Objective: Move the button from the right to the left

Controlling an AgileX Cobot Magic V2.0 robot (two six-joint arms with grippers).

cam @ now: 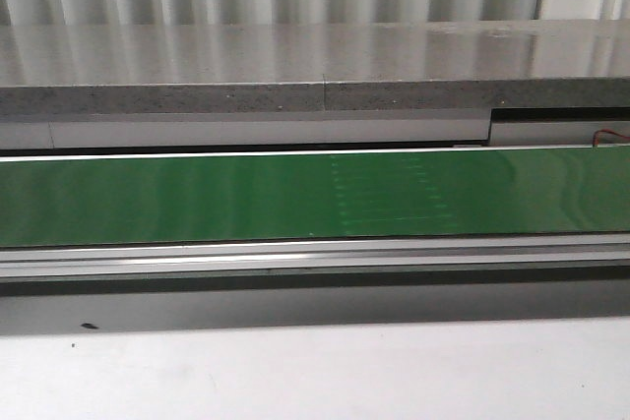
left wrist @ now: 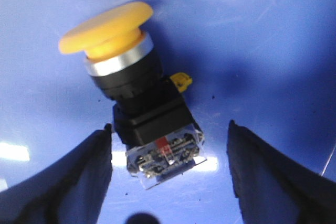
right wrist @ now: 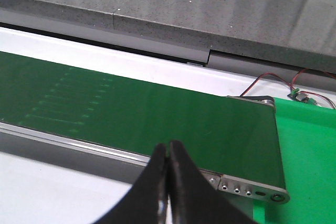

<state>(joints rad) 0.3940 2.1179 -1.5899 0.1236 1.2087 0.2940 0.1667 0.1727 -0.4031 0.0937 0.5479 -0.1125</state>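
Observation:
The button (left wrist: 137, 95) lies on its side on a glossy blue surface (left wrist: 262, 51) in the left wrist view: yellow mushroom cap, silver ring, black collar, clear contact block toward my fingers. My left gripper (left wrist: 169, 129) is open, its black fingers (left wrist: 89, 177) on either side of the contact block; the left finger is close to the black body, the other well apart from it. My right gripper (right wrist: 168, 148) is shut and empty, above the near edge of the green conveyor belt (right wrist: 157, 114). Neither the button nor any gripper shows in the front view.
The green belt (cam: 246, 194) runs across the front view with a grey ledge (cam: 295, 71) behind it and a white table (cam: 345, 371) in front. In the right wrist view the belt ends at a metal roller bracket (right wrist: 252, 187); a green mat (right wrist: 310, 150) and red wires (right wrist: 283, 80) lie beyond.

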